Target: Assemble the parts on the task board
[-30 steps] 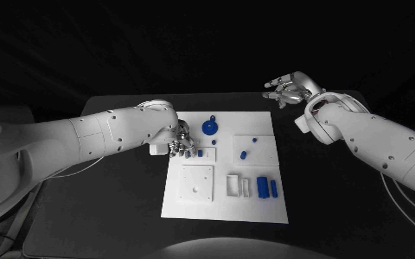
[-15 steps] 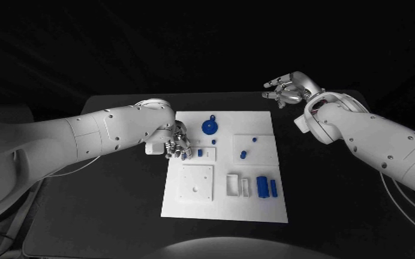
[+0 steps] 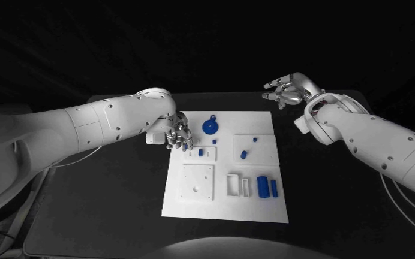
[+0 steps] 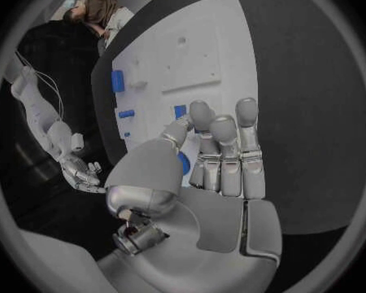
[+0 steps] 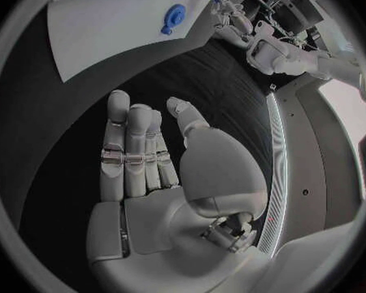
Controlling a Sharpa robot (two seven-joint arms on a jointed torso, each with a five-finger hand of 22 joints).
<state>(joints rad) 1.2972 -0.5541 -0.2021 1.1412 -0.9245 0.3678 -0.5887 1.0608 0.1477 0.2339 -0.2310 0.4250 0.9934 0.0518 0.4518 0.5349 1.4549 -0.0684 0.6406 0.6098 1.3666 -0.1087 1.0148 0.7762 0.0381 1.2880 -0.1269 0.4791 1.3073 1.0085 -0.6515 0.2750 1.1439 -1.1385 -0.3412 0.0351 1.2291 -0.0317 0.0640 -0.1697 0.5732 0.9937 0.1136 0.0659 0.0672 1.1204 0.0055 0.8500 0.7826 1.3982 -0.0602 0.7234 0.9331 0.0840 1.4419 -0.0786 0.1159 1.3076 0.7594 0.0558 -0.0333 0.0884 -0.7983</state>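
Head view: the task board (image 3: 226,208) sits mid-frame, blue parts (image 3: 267,187) scattered on it, round one (image 3: 210,128) near the top. Left hand (image 3: 178,136) hangs at the board's upper-left edge, fingers straight and close, holding a small blue part I think. Right hand (image 3: 289,89) is upper right, loosely spread, empty. Risk: those fingers could knock small pegs (image 3: 201,151) askew.

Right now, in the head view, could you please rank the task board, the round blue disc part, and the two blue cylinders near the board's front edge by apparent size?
1. Task board, by far the largest.
2. Round blue disc part.
3. The two blue cylinders: the thicker one looks close to the disc in size, so that ranking is unsure; the thinner one is smallest.
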